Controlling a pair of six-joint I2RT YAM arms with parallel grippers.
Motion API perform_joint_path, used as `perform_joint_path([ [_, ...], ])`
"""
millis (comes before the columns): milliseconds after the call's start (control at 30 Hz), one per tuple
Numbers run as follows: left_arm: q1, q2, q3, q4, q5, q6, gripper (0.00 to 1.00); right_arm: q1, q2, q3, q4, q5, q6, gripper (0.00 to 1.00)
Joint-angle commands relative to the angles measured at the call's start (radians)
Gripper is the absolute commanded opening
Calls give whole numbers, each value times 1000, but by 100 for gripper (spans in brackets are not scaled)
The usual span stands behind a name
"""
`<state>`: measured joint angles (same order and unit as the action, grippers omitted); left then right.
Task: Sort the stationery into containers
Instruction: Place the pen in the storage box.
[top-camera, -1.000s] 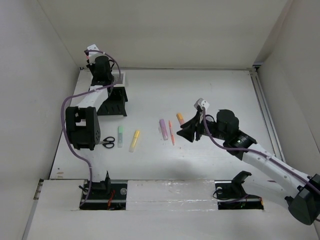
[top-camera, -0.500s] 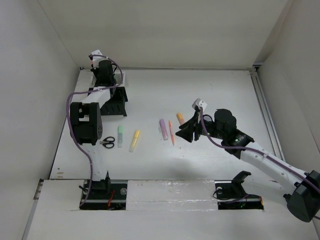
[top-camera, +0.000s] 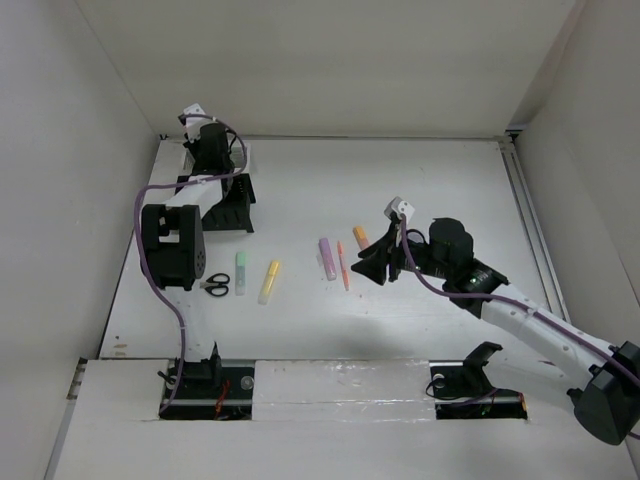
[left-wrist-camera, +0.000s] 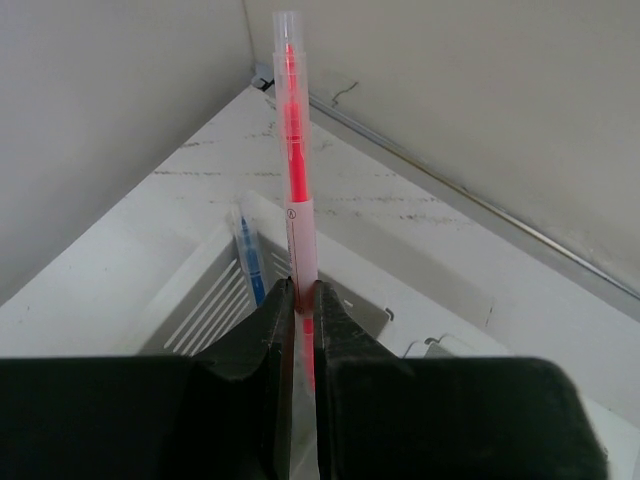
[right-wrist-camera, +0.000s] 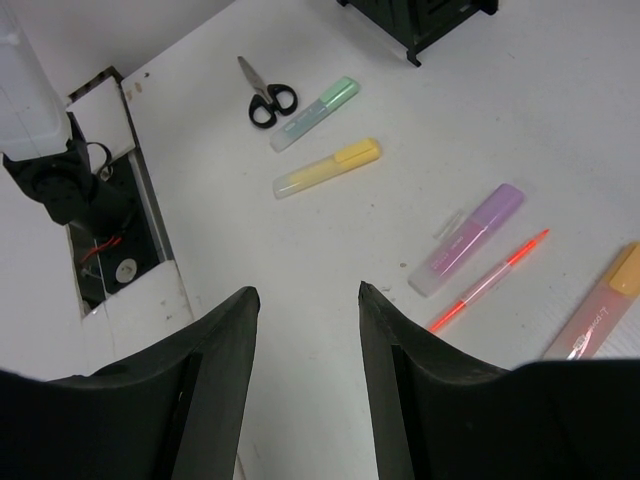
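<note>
**Left arm pinching red pen at white box; right arm open over loose items**

**Grip state.** The left gripper (left-wrist-camera: 303, 295) is pressed together on the red pen (left-wrist-camera: 292, 130), pinching it on the white part of the barrel. Most of the pen runs straight out past the fingertips. The right gripper (right-wrist-camera: 305, 290) stands partly spread and holds nothing.

**Location of items.** The white box (left-wrist-camera: 190, 300) lies just beyond the left fingertips, and a blue pen (left-wrist-camera: 253, 265) already stands in it, just left of the red one. I cannot tell whether the red pen's far end has entered a compartment. Ahead of the right gripper lie the yellow marker (right-wrist-camera: 328, 167), the green marker (right-wrist-camera: 318, 112) and, farthest, the scissors (right-wrist-camera: 265, 95). To its right lie the purple marker (right-wrist-camera: 468, 238), a thin pen (right-wrist-camera: 488, 280) and the orange marker (right-wrist-camera: 595, 315). All of these rest flat on the table, apart from one another.

**Handling, as judged.**
- The red pen is light, stiff and smooth. Held so far from its free end, it could pivot in the jaws if that end catches the mesh.
- The markers are stubby hard plastic and are best taken across mid-barrel.
- The thin pen lies low and may roll.
- The scissors are flat and offer little to grip except at the handles.

**View comparison.**
- The left wrist view alone shows the pinch and the blue pen.
- The top view places the left arm at the boxes, including the black box (top-camera: 228, 205), but the pen is too small to make out there.
- The right wrist view alone shows the spread of the right jaws clearly.
</note>
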<state>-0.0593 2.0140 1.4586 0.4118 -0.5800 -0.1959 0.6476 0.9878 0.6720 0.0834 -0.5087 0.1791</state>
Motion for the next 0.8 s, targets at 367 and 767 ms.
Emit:
perform_joint_path([
  [367, -34, -58, -73, 7, -64, -71, 0, -6, -46, -18, 65, -21, -6, 51],
  [767, -34, -58, -37, -54, -96, -102, 9, -6, -55, -28, 65, -11, -6, 51],
])
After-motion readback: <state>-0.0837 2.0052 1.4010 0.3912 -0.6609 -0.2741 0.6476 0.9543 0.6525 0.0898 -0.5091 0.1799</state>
